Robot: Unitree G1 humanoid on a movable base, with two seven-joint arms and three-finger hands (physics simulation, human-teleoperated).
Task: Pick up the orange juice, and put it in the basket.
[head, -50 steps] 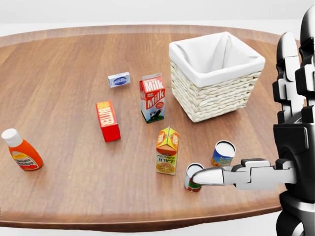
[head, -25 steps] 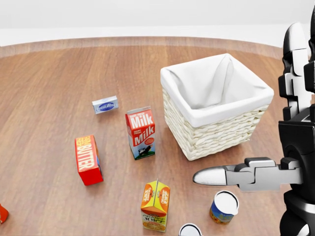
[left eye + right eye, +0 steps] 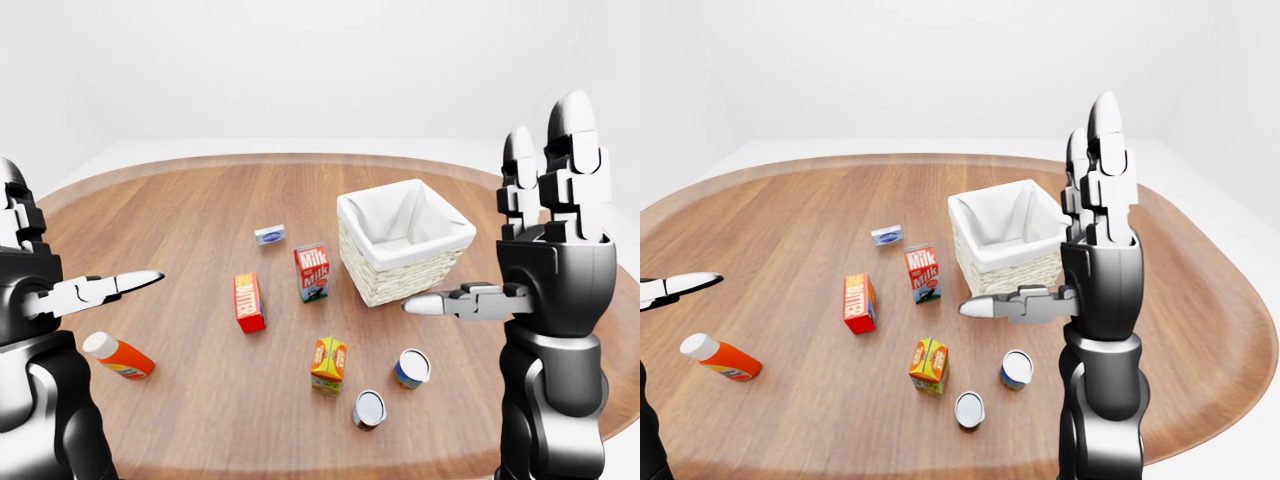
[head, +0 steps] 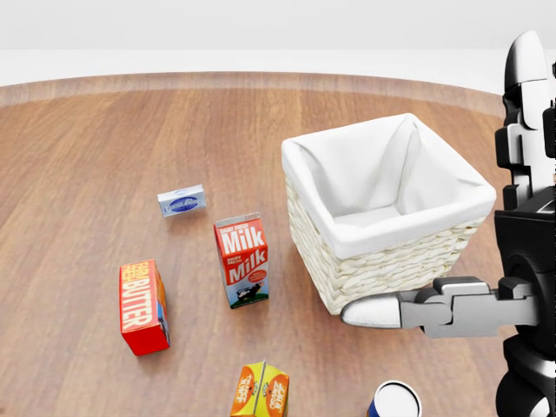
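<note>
- Head view first: the whole picture has slid downward over the last second, so the camera has moved in over the table (image 4: 78, 139), not the groceries. The orange juice (image 4: 259, 391) now sits at the bottom edge, half cut off, where a second ago it stood mid-picture.
- The basket (image 4: 391, 261) has grown and sits right of centre, white liner showing, nothing inside it.
- In the left-eye view the juice carton stands upright and alone on the wood, below the milk carton (image 3: 313, 271) and just left of two cans (image 3: 411, 367), well apart from both hands.
- The right hand (image 3: 545, 260) is raised and released: two fingers point straight up, the thumb pokes out sideways toward the view's left. It holds nothing.
- The left hand (image 3: 60, 295) is up on the other side, likewise spread and empty, near the ketchup bottle (image 3: 118, 356).
- My read: this is approach only, with no grasp begun. The right hand must come down and leftward to the carton, and those cans beside it could get knocked.
</note>
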